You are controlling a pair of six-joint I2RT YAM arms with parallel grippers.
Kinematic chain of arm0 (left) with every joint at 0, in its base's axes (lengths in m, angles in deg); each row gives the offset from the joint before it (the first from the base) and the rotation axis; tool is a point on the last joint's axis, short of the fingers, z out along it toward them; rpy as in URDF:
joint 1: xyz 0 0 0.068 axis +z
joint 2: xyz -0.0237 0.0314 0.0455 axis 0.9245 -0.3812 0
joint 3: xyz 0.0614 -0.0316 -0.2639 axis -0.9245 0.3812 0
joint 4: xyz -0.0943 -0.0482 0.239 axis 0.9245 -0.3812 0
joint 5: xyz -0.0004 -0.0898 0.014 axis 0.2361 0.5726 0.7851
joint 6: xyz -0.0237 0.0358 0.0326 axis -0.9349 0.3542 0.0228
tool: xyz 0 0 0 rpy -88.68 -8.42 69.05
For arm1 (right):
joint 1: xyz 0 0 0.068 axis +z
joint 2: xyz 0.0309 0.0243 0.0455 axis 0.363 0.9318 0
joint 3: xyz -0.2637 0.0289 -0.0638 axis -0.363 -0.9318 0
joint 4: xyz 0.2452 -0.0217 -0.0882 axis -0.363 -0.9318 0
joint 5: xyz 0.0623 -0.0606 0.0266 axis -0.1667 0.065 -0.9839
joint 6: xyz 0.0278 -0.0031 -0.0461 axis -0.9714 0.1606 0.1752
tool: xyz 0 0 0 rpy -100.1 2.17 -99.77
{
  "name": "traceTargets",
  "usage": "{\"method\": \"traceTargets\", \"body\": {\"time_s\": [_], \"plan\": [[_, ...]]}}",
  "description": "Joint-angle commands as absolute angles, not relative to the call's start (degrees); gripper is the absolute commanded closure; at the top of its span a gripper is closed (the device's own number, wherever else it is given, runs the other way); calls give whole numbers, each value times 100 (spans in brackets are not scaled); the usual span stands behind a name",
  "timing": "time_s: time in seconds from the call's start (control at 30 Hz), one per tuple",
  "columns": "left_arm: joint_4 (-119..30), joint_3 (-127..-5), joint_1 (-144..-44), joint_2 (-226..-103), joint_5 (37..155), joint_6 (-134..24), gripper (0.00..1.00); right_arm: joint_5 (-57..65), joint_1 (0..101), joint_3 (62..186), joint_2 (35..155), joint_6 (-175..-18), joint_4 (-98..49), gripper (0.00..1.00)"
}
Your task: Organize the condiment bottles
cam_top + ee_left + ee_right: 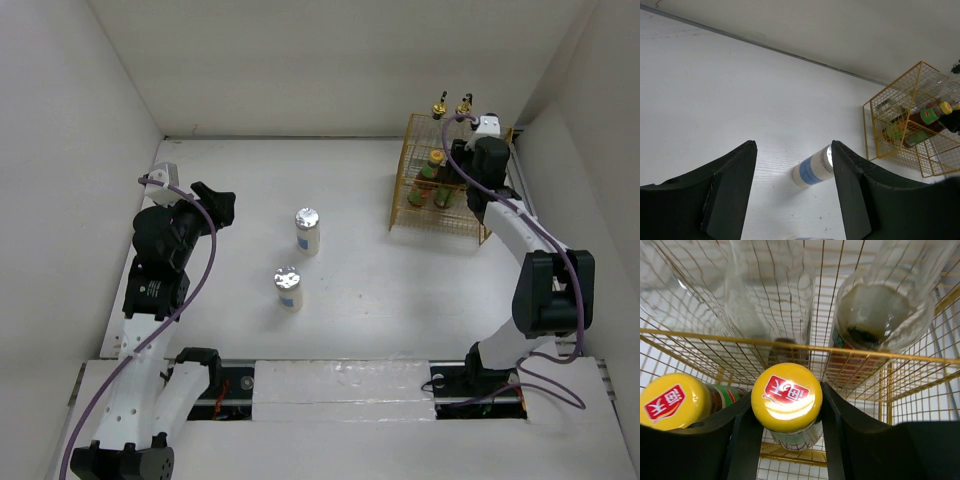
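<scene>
A yellow-capped bottle (786, 397) stands in the basket (405, 205) at the far right, its cap clenched between the jaws of the right end effector (786, 401). Its twin (671, 401) sits just left of it, with two clear bottles (770, 290) (885, 310) beyond. Two jars (307, 230) (288, 287) stand apart mid-worktop (360, 270). The left end effector (794, 145) hangs released at the left, holding nothing.

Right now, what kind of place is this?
Probably a robot test cell, not a kitchen: plain white walls box in a white table, two arms are bolted at its near edge, and a yellow wire basket and two silver-lidded jars look staged.
</scene>
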State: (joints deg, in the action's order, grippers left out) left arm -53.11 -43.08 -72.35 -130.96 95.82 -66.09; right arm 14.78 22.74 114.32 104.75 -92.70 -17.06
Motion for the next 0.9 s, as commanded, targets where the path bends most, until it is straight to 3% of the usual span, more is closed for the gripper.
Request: {"method": "traceTargets", "body": {"time_s": [0.0,0.1,0.13,0.2,0.23,0.4,0.5,0.57,0.63,0.7,0.77,0.8,0.87], "plan": [[-5030,-4302,-7216,-13067,9668,-6530,43,1663,2375,11528,10285,-9387,-687,91],[-5030,-4302,-7216,-13067,9721,-6530,43,1786,2375,11475,10285,-9387,-687,75],[-5030,-4302,-7216,-13067,9721,-6530,43,1787,2375,11475,10285,-9387,-739,61],[-5030,-4302,-7216,-13067,9721,-6530,41,1787,2375,11475,10206,-9387,-818,51],[-5030,-4302,-7216,-13067,9721,-6530,41,1787,2375,11475,10119,-9387,-818,39],[-5030,-4302,-7216,-13067,9721,-6530,40,1839,2375,11598,9688,-9387,-1082,20],[-5030,-4302,-7216,-13015,9721,-6530,40,1839,2436,11598,9223,-9439,-1144,19],[-5030,-4302,-7216,-13014,9721,-6530,40,1778,2629,11519,8959,-9440,-1223,27],[-5030,-4302,-7216,-13014,9773,-6530,40,1621,2918,11291,8616,-9606,-1223,76],[-5030,-4302,-7216,-13014,9774,-6530,43,1340,3568,10976,8475,-9659,-934,100],[-5030,-4302,-7216,-13014,9774,-6530,47,1067,4443,10825,8474,-9598,-714,97],[-5030,-4302,-7216,-13014,9774,-6530,49,927,4745,10824,8700,-9415,-713,77],[-5030,-4302,-7216,-13014,9774,-6530,56,725,5238,10972,9000,-9195,-878,49]]}}
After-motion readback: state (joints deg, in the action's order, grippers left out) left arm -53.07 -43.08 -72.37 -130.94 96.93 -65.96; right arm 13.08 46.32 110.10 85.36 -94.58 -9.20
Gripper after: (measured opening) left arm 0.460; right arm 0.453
